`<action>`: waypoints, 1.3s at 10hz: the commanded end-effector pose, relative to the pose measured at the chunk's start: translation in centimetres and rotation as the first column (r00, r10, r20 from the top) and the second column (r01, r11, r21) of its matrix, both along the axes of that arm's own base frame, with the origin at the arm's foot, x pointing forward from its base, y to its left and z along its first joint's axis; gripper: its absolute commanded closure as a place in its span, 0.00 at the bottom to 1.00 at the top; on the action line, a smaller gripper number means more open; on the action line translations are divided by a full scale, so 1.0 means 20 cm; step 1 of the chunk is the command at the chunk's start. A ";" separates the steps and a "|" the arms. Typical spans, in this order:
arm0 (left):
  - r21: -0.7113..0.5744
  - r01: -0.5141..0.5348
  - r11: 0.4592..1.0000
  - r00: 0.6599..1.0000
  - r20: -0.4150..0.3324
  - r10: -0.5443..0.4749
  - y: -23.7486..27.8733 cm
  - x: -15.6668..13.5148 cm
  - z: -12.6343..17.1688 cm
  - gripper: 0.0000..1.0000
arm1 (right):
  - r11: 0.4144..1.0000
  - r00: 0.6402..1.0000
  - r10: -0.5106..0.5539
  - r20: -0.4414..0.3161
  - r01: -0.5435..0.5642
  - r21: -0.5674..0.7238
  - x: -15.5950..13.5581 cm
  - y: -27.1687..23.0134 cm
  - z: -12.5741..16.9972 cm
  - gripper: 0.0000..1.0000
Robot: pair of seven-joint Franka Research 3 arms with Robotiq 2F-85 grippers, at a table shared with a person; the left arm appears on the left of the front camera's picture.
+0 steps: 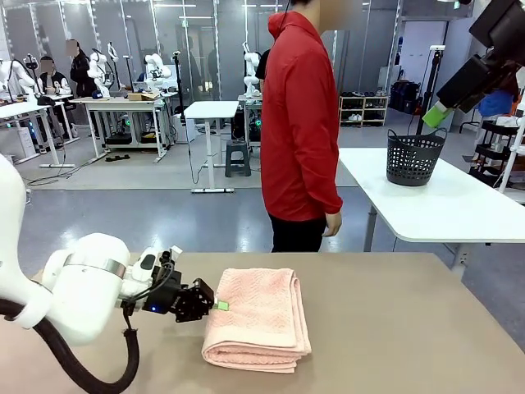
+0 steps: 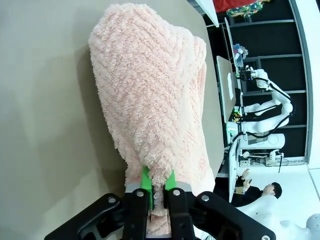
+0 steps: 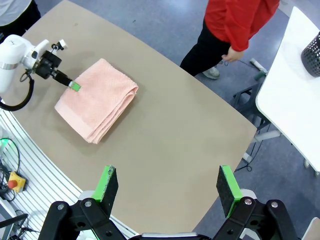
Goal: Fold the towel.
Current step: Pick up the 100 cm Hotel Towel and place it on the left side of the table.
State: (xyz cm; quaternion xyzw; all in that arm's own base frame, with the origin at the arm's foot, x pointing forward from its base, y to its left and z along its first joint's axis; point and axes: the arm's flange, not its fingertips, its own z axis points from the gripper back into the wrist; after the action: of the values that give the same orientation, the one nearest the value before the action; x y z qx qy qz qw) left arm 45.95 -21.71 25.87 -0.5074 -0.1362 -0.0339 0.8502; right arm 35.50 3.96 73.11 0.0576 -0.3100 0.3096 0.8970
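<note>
The salmon-pink towel (image 1: 258,316) lies folded into a thick rectangle on the tan table (image 1: 394,328), left of the middle. My left gripper (image 1: 220,305) is at the towel's left edge, low over the table. In the left wrist view its green pads (image 2: 145,180) stand close together with a strip of the towel (image 2: 150,100) pinched between them. My right gripper (image 3: 167,185) hangs open high above the table, nothing between its fingers, and looks down on the towel (image 3: 97,105) and the left gripper (image 3: 74,86). The front view shows the right gripper (image 1: 435,115) at the upper right.
A person in a red jacket (image 1: 299,123) stands at the table's far edge, arms down. A dark basket (image 1: 414,156) sits on a white table (image 1: 459,205) behind to the right. The tan tabletop right of the towel is bare.
</note>
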 end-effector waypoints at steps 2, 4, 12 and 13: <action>0.054 0.030 0.998 1.000 0.006 -0.031 0.29 -0.01 0.18 1.00 | 1.000 1.000 0.007 -0.002 -0.007 -0.007 -0.01 -0.01 0.01 0.00; 0.056 0.009 0.998 1.000 0.003 -0.009 0.55 -0.01 0.27 1.00 | 1.000 1.000 0.007 -0.002 -0.007 -0.007 -0.01 -0.01 0.01 0.00; 0.270 0.032 0.962 0.998 -0.059 -0.016 1.64 0.01 0.40 1.00 | 1.000 1.000 0.007 -0.002 -0.007 -0.007 -0.01 -0.01 0.01 0.00; 0.267 0.029 0.963 0.998 -0.064 -0.012 1.73 0.01 0.41 1.00 | 1.000 1.000 0.007 -0.002 -0.007 -0.007 -0.01 -0.01 0.01 0.00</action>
State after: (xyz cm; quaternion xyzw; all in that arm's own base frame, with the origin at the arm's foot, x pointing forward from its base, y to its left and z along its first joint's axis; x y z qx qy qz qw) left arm 45.23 12.08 33.55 -0.3787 -0.1107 -0.0412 0.9180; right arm 35.51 3.88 73.11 0.0580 -0.3102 0.3092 0.8971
